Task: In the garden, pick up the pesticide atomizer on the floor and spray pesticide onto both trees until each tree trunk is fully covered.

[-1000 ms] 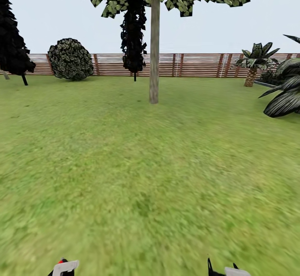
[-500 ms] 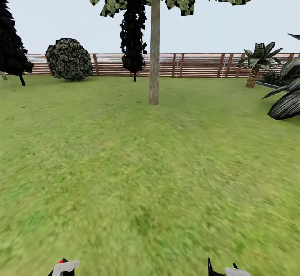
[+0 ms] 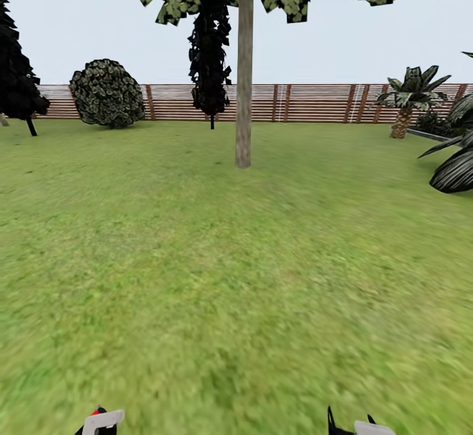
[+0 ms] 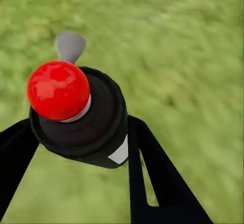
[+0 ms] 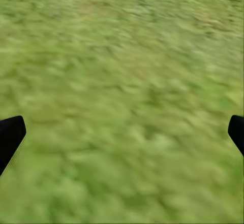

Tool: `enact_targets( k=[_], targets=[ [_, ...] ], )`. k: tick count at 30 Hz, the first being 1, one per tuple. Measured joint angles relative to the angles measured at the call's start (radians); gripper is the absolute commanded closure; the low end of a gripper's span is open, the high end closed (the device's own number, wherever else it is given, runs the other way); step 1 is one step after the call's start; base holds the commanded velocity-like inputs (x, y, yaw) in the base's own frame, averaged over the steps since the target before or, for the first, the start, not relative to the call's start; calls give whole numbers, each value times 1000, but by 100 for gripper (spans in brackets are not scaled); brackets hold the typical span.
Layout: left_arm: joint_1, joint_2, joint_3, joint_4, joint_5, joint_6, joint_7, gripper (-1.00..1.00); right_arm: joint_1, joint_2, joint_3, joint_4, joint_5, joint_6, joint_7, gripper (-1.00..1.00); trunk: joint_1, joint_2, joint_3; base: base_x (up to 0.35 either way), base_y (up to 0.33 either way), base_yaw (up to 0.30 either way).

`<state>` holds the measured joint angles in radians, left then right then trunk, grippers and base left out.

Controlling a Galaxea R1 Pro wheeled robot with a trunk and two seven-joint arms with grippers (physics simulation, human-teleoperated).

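- Right now the left gripper (image 4: 76, 148) is pinching the sprayer (image 4: 84, 117), with one black finger on each side of its dark body.
- On top of the sprayer sits a red ball (image 4: 58, 89), and a light grey nozzle (image 4: 69, 46) sticks out past it, away from the gripper and over the grass (image 3: 230, 277).
- Low at the left of the head view, a bit of the sprayer peeks up in red and pale grey.
- Straight ahead stands a tree (image 3: 244, 73) with a smooth, straight trunk that goes up and down.
- That tree is far off across the grass, well apart from both arms.
- I think the left arm is the one that counts, since it has the sprayer, and the trunk lies ahead of it and a little to its right.
- My guess is the robot must roll much closer before spraying can reach the trunk.
- Over on the other side, the right gripper (image 5: 122, 132) is spread wide with nothing between its two black tips, just grass below.
- Behind the tree are a wooden fence (image 3: 302, 102), a round bush (image 3: 108, 93) and a small palm (image 3: 408, 96).
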<state>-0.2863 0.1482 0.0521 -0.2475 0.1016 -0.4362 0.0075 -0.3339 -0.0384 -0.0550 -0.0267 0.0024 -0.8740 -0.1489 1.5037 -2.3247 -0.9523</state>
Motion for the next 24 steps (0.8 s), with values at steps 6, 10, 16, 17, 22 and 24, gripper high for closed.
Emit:
enact_targets(
  k=[6,10,16,17,22,24],
  targets=[
    [0,0,0,0,2,-1,0,100,0,0,0,0,0,0,0,-100,0,0,0,341,0,0],
    [0,0,0,0,2,0,0,100,0,0,0,0,0,0,0,-100,0,0,0,341,0,0],
    [0,-2,-1,0,2,0,0,100,0,0,0,0,0,0,0,-100,0,0,0,341,0,0],
    [0,-2,-1,0,2,0,0,100,0,0,0,0,0,0,1,-100,0,0,0,341,0,0],
    [0,-3,-1,0,1,0,0,100,0,0,0,0,0,0,0,-100,0,0,0,341,0,0],
    [0,-3,-1,0,0,0,0,100,0,0,0,0,0,0,0,-100,0,0,0,341,0,0]
  ],
)
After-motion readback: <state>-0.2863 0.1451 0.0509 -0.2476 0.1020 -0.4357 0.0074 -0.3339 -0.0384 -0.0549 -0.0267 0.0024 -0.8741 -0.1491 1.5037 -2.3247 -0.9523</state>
